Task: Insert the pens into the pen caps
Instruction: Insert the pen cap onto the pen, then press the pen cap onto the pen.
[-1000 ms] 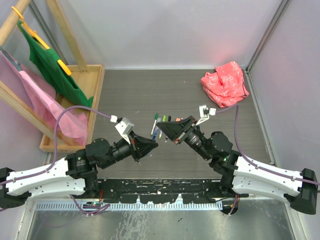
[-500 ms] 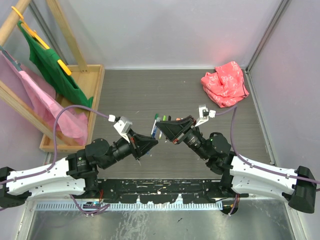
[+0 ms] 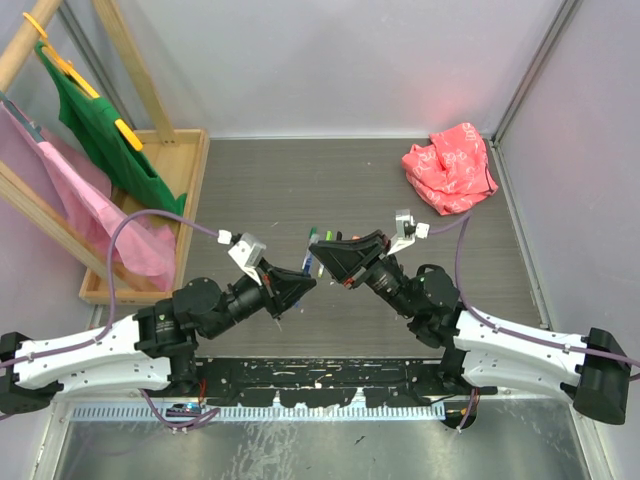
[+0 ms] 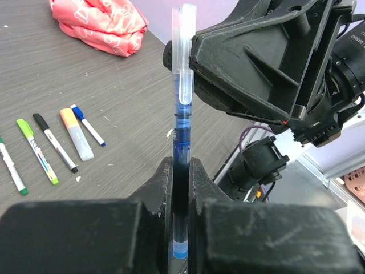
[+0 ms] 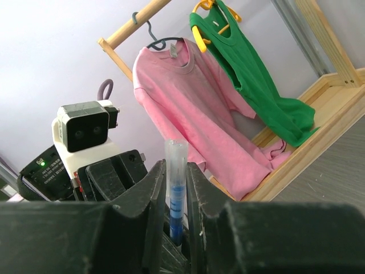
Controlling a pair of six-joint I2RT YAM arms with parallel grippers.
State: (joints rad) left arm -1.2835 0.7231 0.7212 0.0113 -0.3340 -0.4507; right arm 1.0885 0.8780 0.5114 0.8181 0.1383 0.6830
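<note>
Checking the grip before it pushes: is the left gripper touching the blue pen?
Touching. In the left wrist view, the left gripper has both fingers pressed against the blue pen.

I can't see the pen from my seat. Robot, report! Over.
Left gripper shut on blue pen. Right gripper shut on clear cap, cap over the tip. Other pens lie on table, out of the way.

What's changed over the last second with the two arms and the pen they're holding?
The right arm moved slightly, turning the right gripper a little. Nothing was grabbed or released: the left fingers stay shut on the blue pen, the right fingers on its clear cap. The left arm, loose pens and red cloth stayed put.
</note>
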